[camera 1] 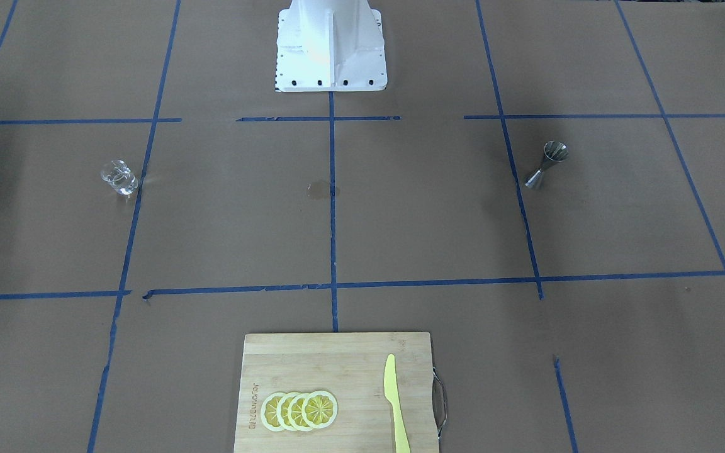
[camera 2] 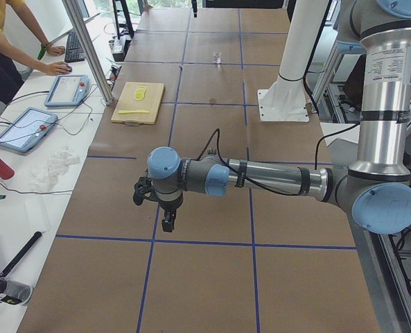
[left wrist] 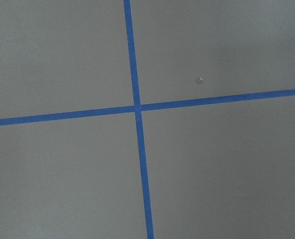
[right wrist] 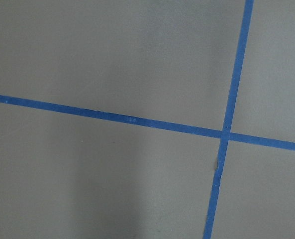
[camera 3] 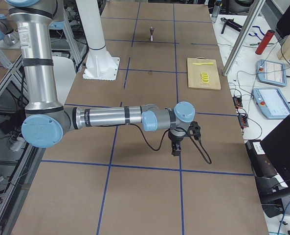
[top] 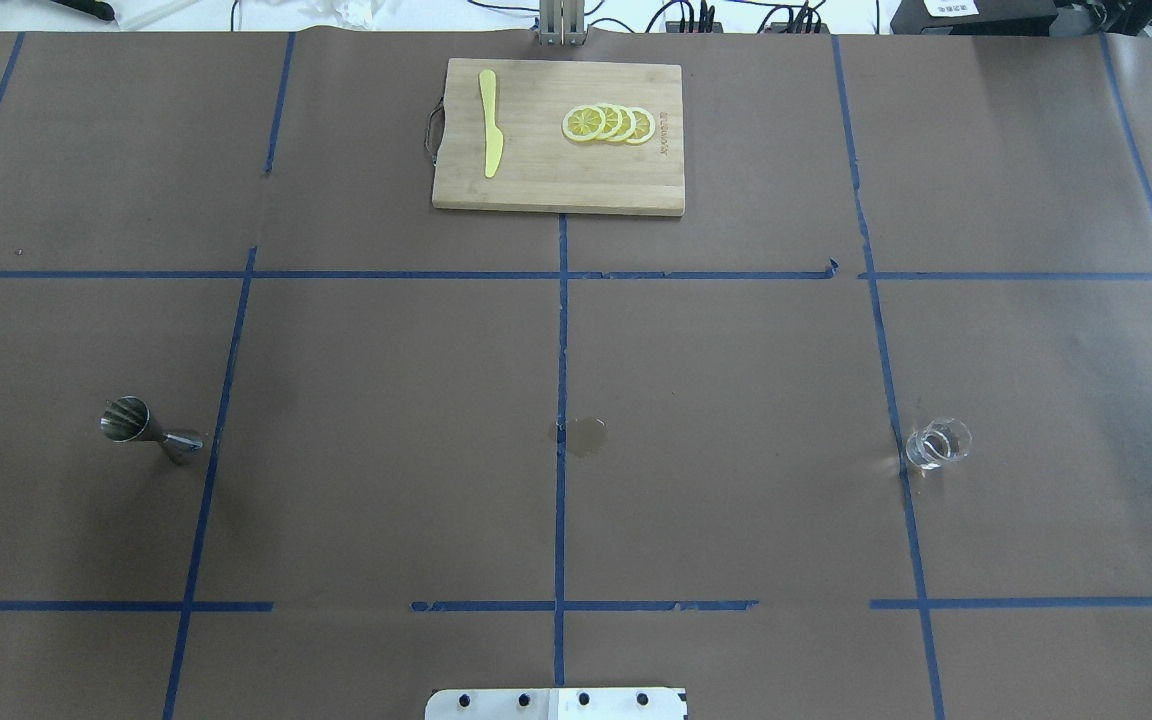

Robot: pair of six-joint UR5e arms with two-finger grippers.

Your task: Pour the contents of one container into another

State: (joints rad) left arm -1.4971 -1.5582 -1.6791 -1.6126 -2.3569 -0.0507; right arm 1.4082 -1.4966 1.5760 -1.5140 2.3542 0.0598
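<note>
The clear glass tumbler (top: 937, 444) stands upright on the brown paper on the robot's right side, also seen in the front view as the tumbler (camera 1: 119, 178). The steel jigger (top: 148, 428) stands upright on the robot's left side; the front view shows the jigger (camera 1: 547, 165) too. Neither arm reaches into the overhead or front views. My left gripper (camera 2: 167, 223) points down over the table's near end in the left side view, far from both vessels. My right gripper (camera 3: 175, 151) hangs likewise in the right side view. I cannot tell whether either is open or shut. Both wrist views show only paper and blue tape.
A wooden cutting board (top: 536, 180) at the far middle carries lemon slices (top: 608, 123) and a yellow knife (top: 490, 123). A dark stain (top: 584, 434) marks the table's centre. The robot base (camera 1: 331, 44) stands at the near middle. An operator (camera 2: 4, 48) stands beside tablets.
</note>
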